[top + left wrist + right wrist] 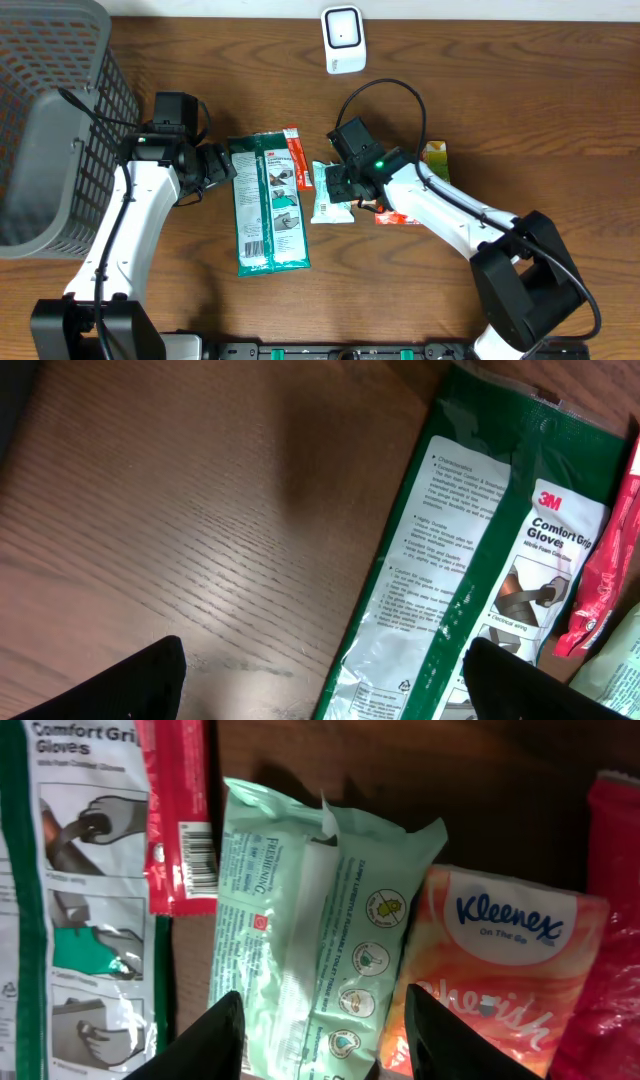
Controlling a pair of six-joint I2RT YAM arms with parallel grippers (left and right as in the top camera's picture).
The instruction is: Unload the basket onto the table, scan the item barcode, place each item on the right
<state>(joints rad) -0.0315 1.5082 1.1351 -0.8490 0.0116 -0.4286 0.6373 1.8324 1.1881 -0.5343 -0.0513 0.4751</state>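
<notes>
A white barcode scanner point(343, 40) stands at the table's far edge. A pale green wipes pack point(320, 920) lies flat beside an orange Kleenex pack point(500, 960). My right gripper point(325, 1040) has one finger at each long edge of the wipes pack; whether they press it does not show. In the overhead view the right gripper point(335, 188) sits over that wipes pack point(330, 205). My left gripper point(325, 690) is open above the wood and the left edge of a green 3M gloves packet point(470, 560), with nothing between its fingers.
A red packet point(294, 158) with a barcode lies between the gloves packet point(268, 205) and the wipes pack. A grey mesh basket point(50, 120) fills the left edge. A green-yellow packet point(435, 155) lies right of my right arm.
</notes>
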